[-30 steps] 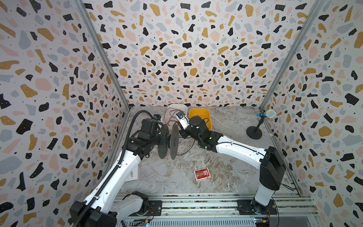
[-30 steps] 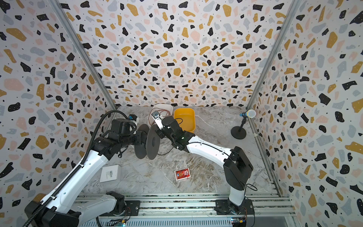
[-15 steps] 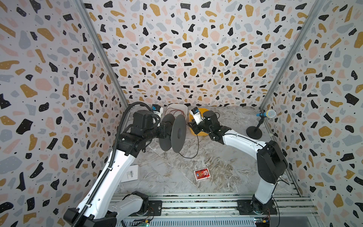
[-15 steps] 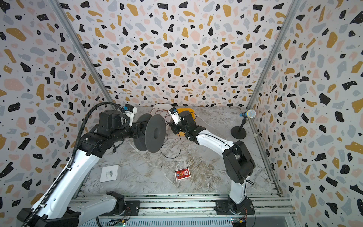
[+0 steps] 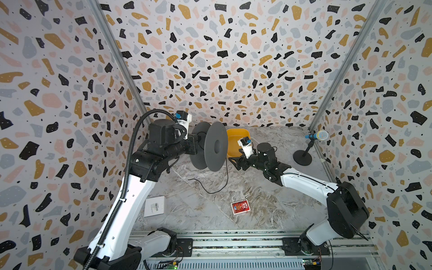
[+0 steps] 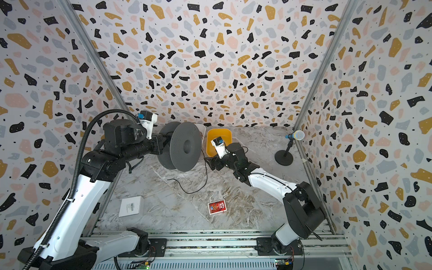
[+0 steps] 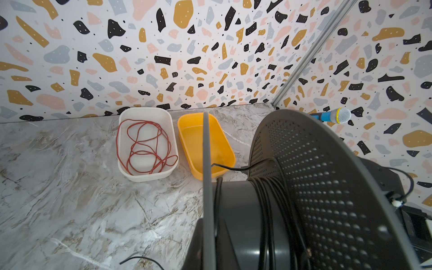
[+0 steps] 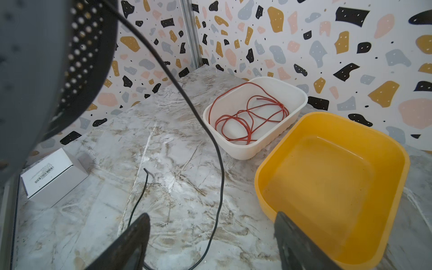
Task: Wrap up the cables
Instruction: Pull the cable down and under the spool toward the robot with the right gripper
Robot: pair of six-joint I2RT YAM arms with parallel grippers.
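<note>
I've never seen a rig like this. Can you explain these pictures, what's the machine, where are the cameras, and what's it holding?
These are two robot arms mounted at a table's edge, each ending in a two-fingered gripper. Two pictures look down from overhead, nearly alike; two come from cameras on the wrists. The left gripper is shut on a dark spool, held above the marble table. A thin black cable is partly wound on it, its tail trailing on the table. The right gripper is open, holding nothing. Also there: a white tub with red wire, an empty yellow tub, a white box, a small red packet and a microphone.
</note>
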